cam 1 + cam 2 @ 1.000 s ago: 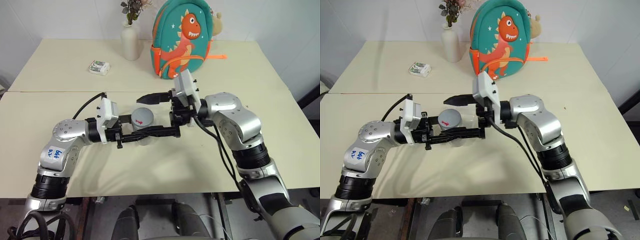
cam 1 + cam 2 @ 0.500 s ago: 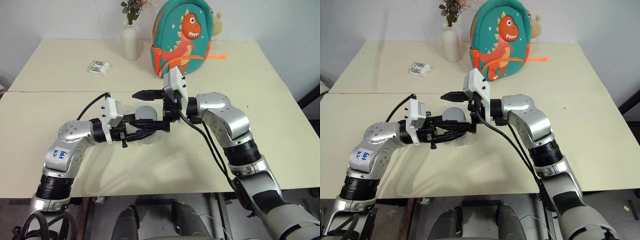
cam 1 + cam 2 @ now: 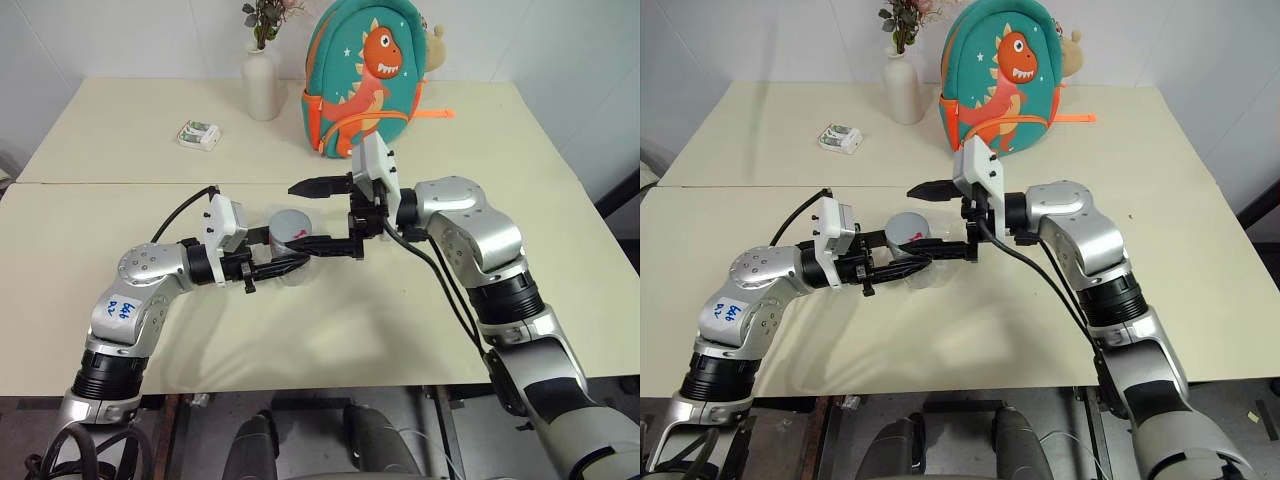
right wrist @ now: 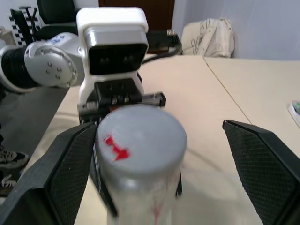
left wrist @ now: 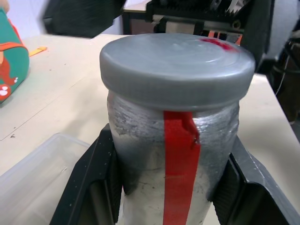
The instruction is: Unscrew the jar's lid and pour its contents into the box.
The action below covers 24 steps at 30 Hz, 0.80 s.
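Jar (image 5: 174,154) upright, above the desk (image 3: 330,330), lid (image 5: 177,68) still on, red arrow on top. Left tool (image 3: 290,262) clenched on the jar body. Right tool (image 3: 322,215) spread wide, fingers either side of the lid, not touching. Box (image 5: 42,173) just beside the jar.

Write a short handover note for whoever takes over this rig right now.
Left gripper: shut on the jar, holding it upright above the table.
Right gripper: open, jaws straddling the lid without gripping it.
Box: on the table just beside the jar.
Done: jar picked up and held steady.
Left: grip the lid, unscrew it, tip the contents into the box.
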Each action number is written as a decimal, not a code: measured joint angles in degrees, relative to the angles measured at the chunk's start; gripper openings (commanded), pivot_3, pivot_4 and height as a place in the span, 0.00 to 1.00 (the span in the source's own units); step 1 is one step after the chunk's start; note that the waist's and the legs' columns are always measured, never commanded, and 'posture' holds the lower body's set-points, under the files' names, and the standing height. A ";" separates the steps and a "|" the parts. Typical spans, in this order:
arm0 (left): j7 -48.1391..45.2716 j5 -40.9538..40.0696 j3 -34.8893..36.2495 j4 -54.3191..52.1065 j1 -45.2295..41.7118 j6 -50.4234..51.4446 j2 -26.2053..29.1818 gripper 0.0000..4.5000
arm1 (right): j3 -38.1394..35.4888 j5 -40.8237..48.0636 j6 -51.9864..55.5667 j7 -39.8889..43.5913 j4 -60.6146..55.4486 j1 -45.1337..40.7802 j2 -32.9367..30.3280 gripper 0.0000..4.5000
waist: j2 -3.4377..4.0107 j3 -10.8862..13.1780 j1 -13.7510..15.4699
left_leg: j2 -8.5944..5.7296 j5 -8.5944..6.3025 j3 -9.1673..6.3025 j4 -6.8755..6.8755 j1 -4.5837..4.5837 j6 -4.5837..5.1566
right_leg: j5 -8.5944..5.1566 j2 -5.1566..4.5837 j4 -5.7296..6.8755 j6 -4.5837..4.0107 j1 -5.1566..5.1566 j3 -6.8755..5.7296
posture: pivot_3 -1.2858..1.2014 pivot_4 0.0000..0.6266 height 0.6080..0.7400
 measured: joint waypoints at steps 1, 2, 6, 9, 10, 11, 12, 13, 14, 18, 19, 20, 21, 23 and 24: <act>-0.11 -0.01 0.42 -0.01 0.00 -0.06 0.04 0.45 | -0.92 -0.13 -0.01 -0.14 0.73 0.26 -0.78 1.00 | 0.00 0.00 0.03 | 0.00 0.00 0.00 0.01 0.00 0.00 | 0.00 0.00 0.00 0.00 0.00 0.00 | 0.52 0.24 1.00; -1.01 -0.13 0.17 -0.68 0.05 -0.30 0.04 0.45 | -2.89 -0.66 0.04 -1.17 2.58 0.58 -2.33 1.00 | 0.00 0.00 0.05 | -0.02 0.00 0.02 0.01 0.00 0.00 | 0.00 -0.01 -0.03 0.00 0.01 0.02 | 0.52 0.24 1.00; -2.25 -0.18 0.10 -1.87 0.80 -0.39 0.00 0.45 | -6.18 -0.63 0.29 -0.89 4.00 1.29 -4.30 1.00 | 0.00 0.00 -0.08 | -0.01 0.00 0.03 -0.02 0.00 0.00 | 0.00 0.00 -0.07 0.00 0.01 0.04 | 0.52 0.24 1.00; -2.44 -0.18 0.14 -1.94 0.80 -0.39 -0.01 0.45 | -6.61 0.72 2.03 1.28 3.89 2.00 -4.69 1.00 | 0.01 0.00 -0.28 | 0.03 0.00 0.02 -0.06 0.02 0.00 | 0.00 0.06 -0.02 0.01 -0.01 0.05 | 0.52 0.24 1.00; -2.45 -0.18 0.14 -1.94 0.80 -0.39 -0.02 0.45 | -6.65 1.48 2.76 2.09 3.55 2.07 -4.69 1.00 | 0.01 0.00 -0.26 | 0.04 0.00 0.01 -0.06 0.02 0.00 | 0.00 0.08 -0.01 0.02 -0.01 0.05 | 0.52 0.24 1.00; -2.45 -0.18 0.15 -1.94 0.80 -0.40 -0.02 0.45 | -6.71 2.35 3.70 2.89 2.78 2.16 -4.69 1.00 | 0.01 0.00 -0.24 | 0.04 0.00 0.01 -0.06 0.02 0.00 | 0.00 0.08 -0.01 0.02 -0.01 0.05 | 0.52 0.24 1.00; -2.45 -0.18 0.17 -1.94 0.80 -0.40 -0.03 0.45 | -6.73 3.27 4.57 3.52 1.70 2.24 -4.68 1.00 | 0.01 0.01 -0.22 | 0.04 0.00 0.01 -0.05 0.02 0.00 | 0.00 0.08 -0.01 0.02 -0.01 0.05 | 0.52 0.24 1.00; -2.44 -0.18 0.18 -1.94 0.80 -0.41 -0.09 0.45 | -6.75 4.27 5.62 4.02 0.43 2.24 -4.66 1.00 | 0.01 0.01 -0.19 | 0.04 0.00 0.02 -0.04 0.02 0.00 | -0.01 0.08 -0.02 0.02 -0.01 0.06 | 0.52 0.24 1.00; -2.43 -0.17 0.18 -1.93 0.80 -0.41 -0.12 0.45 | -6.77 5.14 6.54 4.13 -0.91 2.24 -4.51 1.00 | 0.01 0.01 -0.16 | 0.04 0.00 0.01 -0.04 0.01 0.00 | -0.01 0.08 -0.02 0.02 -0.01 0.06 | 0.52 0.24 1.00; -2.33 -0.17 0.18 -1.93 0.80 -0.41 -0.56 0.45 | -6.52 6.41 8.67 2.74 -5.38 2.32 -2.29 1.00 | 0.01 0.01 -0.17 | 0.04 0.00 0.01 -0.02 0.02 0.00 | -0.01 0.07 0.00 0.02 -0.01 0.06 | 0.52 0.24 1.00; -2.28 -0.16 0.18 -1.93 0.79 -0.41 -0.82 0.45 | -6.02 6.18 8.69 1.74 -6.13 2.31 -1.21 1.00 | 0.01 0.01 -0.21 | 0.04 0.00 0.01 -0.02 0.03 0.00 | -0.01 0.07 0.01 0.02 -0.01 0.06 | 0.52 0.24 1.00; -2.24 -0.16 0.12 -1.93 0.78 -0.41 -0.96 0.45 | -5.17 5.86 8.70 0.61 -6.77 2.32 0.15 1.00 | 0.01 0.01 -0.24 | 0.04 0.00 0.01 -0.02 0.03 0.00 | -0.01 0.07 0.02 0.02 -0.01 0.06 | 0.52 0.24 1.00; -2.23 -0.16 0.11 -1.93 0.79 -0.41 -0.98 0.45 | -4.34 5.49 8.68 -0.29 -7.07 2.31 1.03 1.00 | 0.01 0.01 -0.20 | 0.04 0.00 0.01 -0.02 0.02 0.00 | -0.01 0.07 0.03 0.02 -0.02 0.06 | 0.52 0.24 1.00; -2.16 -0.14 0.12 -1.93 0.78 -0.40 -1.02 0.45 | -2.92 4.00 8.56 -2.54 -7.09 2.30 2.95 1.00 | 0.01 0.01 -0.14 | 0.04 0.00 0.01 -0.01 0.01 0.00 | -0.01 0.07 0.02 0.01 -0.02 0.06 | 0.52 0.24 1.00; -2.07 -0.08 0.10 -1.90 0.78 -0.35 -1.07 0.45 | -2.20 3.48 8.46 -3.15 -7.09 2.29 3.63 1.00 | 0.01 0.01 -0.12 | 0.04 0.00 0.01 -0.01 0.00 0.00 | -0.01 0.06 0.02 0.02 -0.02 0.06 | 0.52 0.24 1.00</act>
